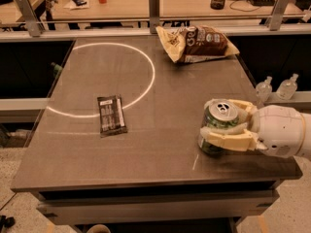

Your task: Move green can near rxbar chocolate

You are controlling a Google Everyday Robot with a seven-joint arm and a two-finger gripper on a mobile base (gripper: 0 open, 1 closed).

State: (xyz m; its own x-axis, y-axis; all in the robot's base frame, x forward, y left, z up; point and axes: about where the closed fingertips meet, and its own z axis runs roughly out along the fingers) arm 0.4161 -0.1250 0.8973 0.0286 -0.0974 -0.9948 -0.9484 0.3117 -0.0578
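The green can [217,125] stands upright near the table's right front, silver top and pull tab showing. My gripper [219,123] reaches in from the right and its pale fingers [228,140] are closed around the can's sides. The rxbar chocolate [111,114] lies flat on the table to the left of the can, well apart from it, at the lower edge of a white circle line.
A crinkled tan-and-brown chip bag [197,43] lies at the table's back right. A white circle [104,76] is marked on the grey table [155,159]. Two clear bottles [277,87] stand off the table's right side. A wooden desk with clutter runs behind.
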